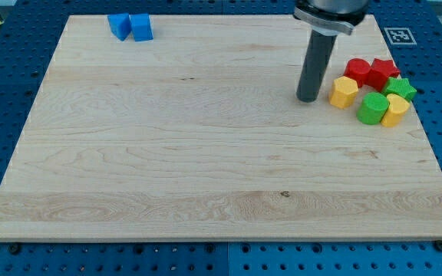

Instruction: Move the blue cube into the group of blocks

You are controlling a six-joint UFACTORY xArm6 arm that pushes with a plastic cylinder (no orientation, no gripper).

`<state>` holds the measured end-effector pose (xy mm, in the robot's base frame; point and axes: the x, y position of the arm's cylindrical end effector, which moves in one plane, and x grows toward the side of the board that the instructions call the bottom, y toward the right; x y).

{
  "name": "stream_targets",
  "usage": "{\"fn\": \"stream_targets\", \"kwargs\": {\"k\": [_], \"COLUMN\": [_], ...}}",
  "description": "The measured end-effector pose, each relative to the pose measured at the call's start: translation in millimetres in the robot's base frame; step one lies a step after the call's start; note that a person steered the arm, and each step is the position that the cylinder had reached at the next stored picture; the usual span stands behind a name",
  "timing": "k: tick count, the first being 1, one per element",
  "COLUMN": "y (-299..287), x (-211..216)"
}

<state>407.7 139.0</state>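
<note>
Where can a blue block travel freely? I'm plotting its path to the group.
Bare wood spans from the blue blocks to my tip, plus the view's whole bottom. Crowded only at the view's right: red, yellow, green blocks.

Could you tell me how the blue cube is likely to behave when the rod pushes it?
The blue cube looks flat-sided, so it should slide, not roll. Touching another blue block, it may drag that along. My tip is far off.

Two blocks (130, 26) sit touching at the desk's (167, 153) top left. A cluster of six blocks (374, 92) lies at the view's right. My tip (308, 99) stands just left of that cluster, well apart from the pair.
</note>
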Motion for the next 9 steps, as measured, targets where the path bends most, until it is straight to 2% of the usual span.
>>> {"fn": "stream_targets", "kwargs": {"k": [2,4,5,6,7,8,9], "y": [47,62,59,-5,-27,-33,-75], "x": [1,4,7,4,-37,-101,-164]}}
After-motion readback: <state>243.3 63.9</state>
